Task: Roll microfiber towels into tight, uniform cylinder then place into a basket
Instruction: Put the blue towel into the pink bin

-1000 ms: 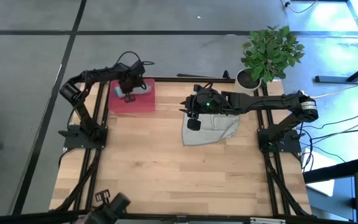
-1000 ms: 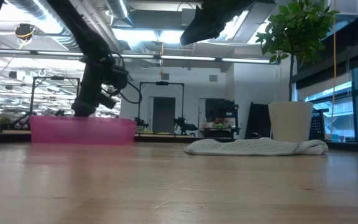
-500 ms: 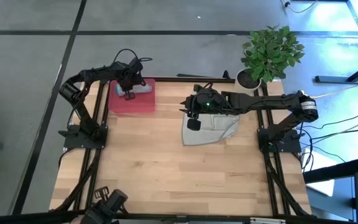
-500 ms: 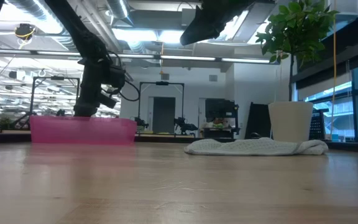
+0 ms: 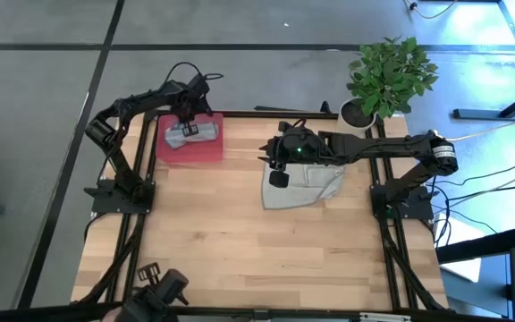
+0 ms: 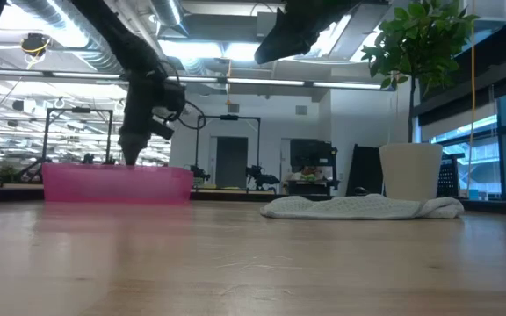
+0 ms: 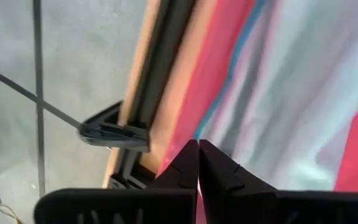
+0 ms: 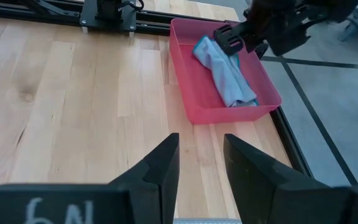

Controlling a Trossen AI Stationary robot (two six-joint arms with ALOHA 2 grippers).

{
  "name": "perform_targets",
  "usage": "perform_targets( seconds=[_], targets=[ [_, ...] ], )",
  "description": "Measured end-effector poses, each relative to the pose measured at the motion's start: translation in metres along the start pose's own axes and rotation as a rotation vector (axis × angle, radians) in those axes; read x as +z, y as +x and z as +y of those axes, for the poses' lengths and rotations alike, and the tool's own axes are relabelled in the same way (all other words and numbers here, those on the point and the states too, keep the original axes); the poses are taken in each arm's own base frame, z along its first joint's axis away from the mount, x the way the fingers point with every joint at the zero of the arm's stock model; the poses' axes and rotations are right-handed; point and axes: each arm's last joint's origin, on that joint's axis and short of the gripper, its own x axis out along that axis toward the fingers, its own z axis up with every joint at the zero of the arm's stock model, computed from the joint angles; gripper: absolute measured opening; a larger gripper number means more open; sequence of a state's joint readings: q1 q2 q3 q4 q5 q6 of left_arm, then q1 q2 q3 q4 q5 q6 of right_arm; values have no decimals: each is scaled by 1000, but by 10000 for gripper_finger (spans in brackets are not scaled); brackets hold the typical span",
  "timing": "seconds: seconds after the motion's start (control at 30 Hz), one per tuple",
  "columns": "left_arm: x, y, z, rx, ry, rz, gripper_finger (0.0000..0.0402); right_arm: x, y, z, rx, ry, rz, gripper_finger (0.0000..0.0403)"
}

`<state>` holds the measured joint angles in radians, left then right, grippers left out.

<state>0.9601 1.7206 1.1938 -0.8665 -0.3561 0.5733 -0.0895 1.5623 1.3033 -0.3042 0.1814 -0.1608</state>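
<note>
- Since a second ago your left gripper (image 5: 189,114) has lifted off the towel and pulled toward the far edge of the basket (image 5: 211,148), so the rolled blue-teal towel (image 5: 191,134) now shows more fully in the high view. Right arm and grey towel haven't budged.
- Left jaws are pinched fully together with nothing between them; the left wrist view shows the two fingertips (image 7: 194,163) touching, with the towel and red wall below.
- Blue towel lies inside the basket, slanted across it, and looks more like a loose bundle than a tight cylinder. My guess: with nothing pinning it, it could relax and unroll further.
- Your right gripper (image 5: 278,177) hangs by the far left corner of the grey towel (image 5: 309,188), fingers parted a moderate way and holding nothing. The right wrist view shows both fingers (image 8: 159,167) with bare wood between them.
- Grey towel is still a rumpled flat heap on the table (image 5: 240,250), well apart from the basket, not rolled at all.
- Biggest risk I see: if you start rolling from that crumpled edge, you'll get a lumpy uneven roll. Flatten it first.
- Thin cloth on smooth wood may slide instead of rolling, or the fingers may grab only one layer.
- Plant pot (image 5: 358,113) sits just beyond the grey towel's far corner, so watch the right arm's elbow swing.
- Carrying a roll across to the basket, both arms could crowd each other there; park the left one clear.
</note>
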Motion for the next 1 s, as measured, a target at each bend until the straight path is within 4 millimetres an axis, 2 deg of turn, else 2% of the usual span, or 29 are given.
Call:
perform_targets(
  seconds=[0.17,0.3,0.4,0.57,0.8,1.0],
  targets=[
    [7,-21,0,-5,-8,-77,0,0,0,0,0,2,-1,127],
    [2,-31,-16,-204,44,-131,0,0,0,0,0,2,4,127],
    [-7,-21,-33,-312,85,-68,0,-1,0,0,2,8,14,127],
    [-18,0,-51,-280,139,12,0,-2,0,0,3,18,17,127],
    [-26,13,-53,-255,131,44,0,-1,0,0,2,20,12,126],
    [-31,26,-39,-102,39,66,0,-1,0,0,2,19,12,126]
  ],
)
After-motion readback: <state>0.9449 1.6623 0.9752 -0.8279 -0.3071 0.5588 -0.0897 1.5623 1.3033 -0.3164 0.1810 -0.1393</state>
